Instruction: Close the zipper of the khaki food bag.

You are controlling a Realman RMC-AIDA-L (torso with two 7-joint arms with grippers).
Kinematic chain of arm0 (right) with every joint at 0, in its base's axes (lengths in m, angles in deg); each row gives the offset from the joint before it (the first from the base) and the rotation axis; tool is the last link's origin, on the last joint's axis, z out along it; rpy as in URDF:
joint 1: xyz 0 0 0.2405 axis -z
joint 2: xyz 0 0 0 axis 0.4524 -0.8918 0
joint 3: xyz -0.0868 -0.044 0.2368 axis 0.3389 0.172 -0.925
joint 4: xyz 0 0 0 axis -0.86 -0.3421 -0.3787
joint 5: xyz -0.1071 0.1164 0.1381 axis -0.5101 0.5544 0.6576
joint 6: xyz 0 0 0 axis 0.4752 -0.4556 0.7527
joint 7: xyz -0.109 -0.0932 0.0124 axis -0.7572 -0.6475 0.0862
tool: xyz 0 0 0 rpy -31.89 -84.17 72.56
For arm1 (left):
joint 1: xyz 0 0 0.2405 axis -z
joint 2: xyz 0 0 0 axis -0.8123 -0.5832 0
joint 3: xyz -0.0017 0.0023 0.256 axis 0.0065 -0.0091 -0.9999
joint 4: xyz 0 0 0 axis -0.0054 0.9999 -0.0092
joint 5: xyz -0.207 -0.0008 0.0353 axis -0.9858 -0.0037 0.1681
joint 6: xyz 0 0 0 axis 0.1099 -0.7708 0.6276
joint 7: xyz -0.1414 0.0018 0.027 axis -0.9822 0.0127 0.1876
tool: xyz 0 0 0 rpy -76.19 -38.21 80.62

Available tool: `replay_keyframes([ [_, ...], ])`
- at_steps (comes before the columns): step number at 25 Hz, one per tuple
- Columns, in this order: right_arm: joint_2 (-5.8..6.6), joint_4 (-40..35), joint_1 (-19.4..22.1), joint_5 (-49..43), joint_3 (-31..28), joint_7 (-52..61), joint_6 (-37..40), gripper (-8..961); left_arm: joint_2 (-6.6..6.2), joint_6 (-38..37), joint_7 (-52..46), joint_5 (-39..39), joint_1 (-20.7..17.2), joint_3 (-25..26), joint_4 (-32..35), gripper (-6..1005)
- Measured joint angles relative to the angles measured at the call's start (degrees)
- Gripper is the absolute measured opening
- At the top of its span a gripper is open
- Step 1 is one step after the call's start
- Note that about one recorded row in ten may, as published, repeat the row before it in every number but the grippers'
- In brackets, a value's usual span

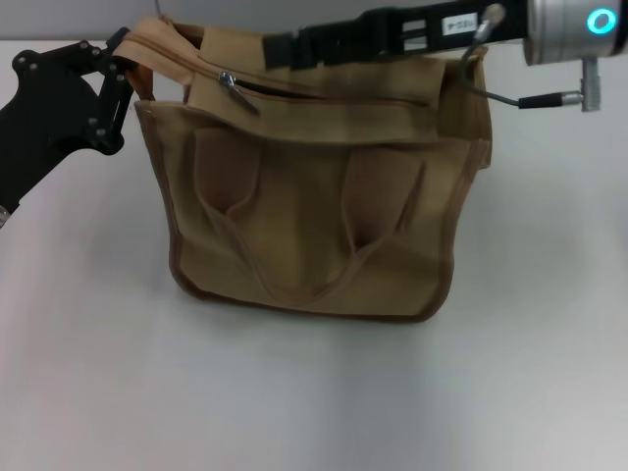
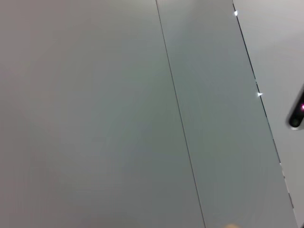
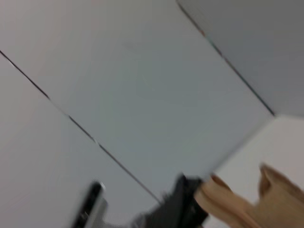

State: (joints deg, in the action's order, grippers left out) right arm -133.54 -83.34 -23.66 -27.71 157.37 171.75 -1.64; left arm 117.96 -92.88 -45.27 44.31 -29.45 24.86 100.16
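Khaki food bag (image 1: 314, 226) stands upright, left end effector (image 1: 123, 64) gripping its top-left corner, zipper (image 1: 324, 95) partly open.

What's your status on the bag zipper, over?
Left gripper at khaki food bag's left top corner. Right gripper over the top, behind. Zipper pull tab near left end. Nothing blocking.

A plain white, smooth tabletop (image 1: 314, 392) fills the head view, meeting a pale grey wall (image 1: 59, 18) at the far edge. Both wrist views show light grey flat panels (image 2: 95, 118) split by thin dark seams (image 2: 180, 123)
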Motion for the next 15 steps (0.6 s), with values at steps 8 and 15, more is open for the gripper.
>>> replay_keyframes([
  [8, -1.07, 0.35, -5.45, -9.32, -0.05, 5.85, -2.64, 814, -0.03, -0.49, 0.0, 0.0, 0.0, -0.02, 0.06, 20],
  [15, -1.91, 1.01, -7.39, -10.41, 0.37, 7.46, -3.56, 813, -0.04, -1.87, 0.0, 0.0, 0.0, -0.09, 0.01, 20],
])
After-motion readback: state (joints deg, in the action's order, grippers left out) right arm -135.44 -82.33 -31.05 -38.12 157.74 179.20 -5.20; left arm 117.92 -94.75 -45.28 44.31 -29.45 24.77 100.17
